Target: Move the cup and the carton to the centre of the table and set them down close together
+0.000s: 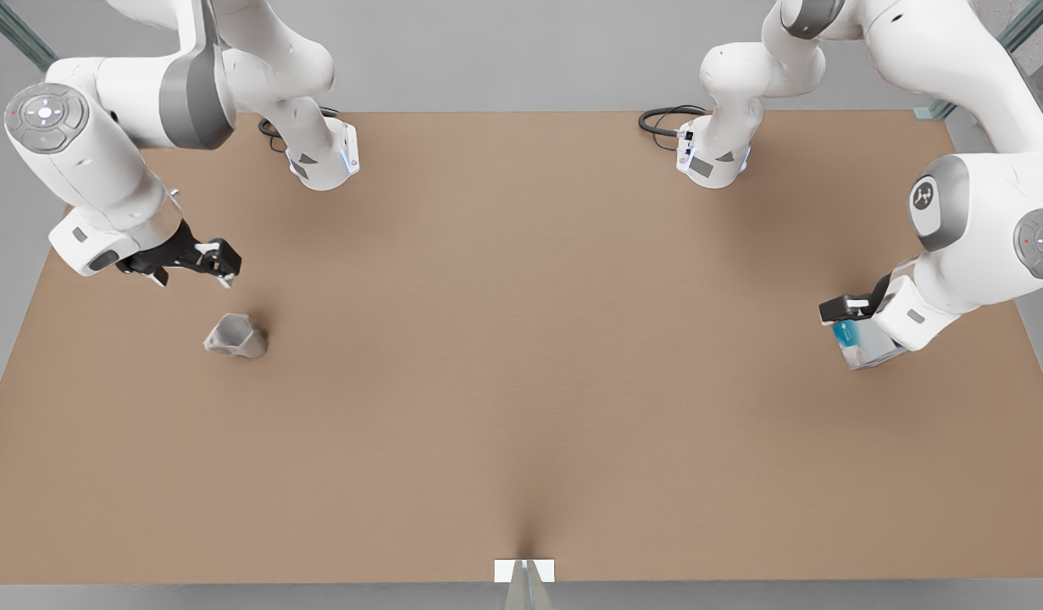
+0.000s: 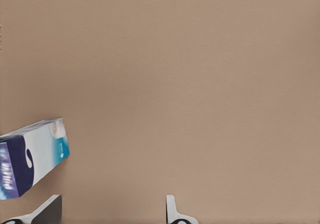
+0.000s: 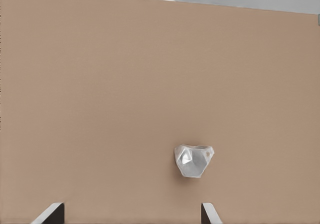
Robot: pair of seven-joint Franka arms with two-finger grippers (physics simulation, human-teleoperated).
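My right jaws (image 1: 220, 263) hang spread just above and beyond the cup (image 1: 235, 335), which stands on the surface (image 1: 521, 381) at the front view's left. My left jaws (image 1: 836, 307), also spread, hover over the carton (image 1: 860, 343) at the front view's right, off to one side of it. Both need centring first: I should slide the left jaws sideways until the carton lies between the fingers, and bring the right jaws squarely over the cup, before descending.
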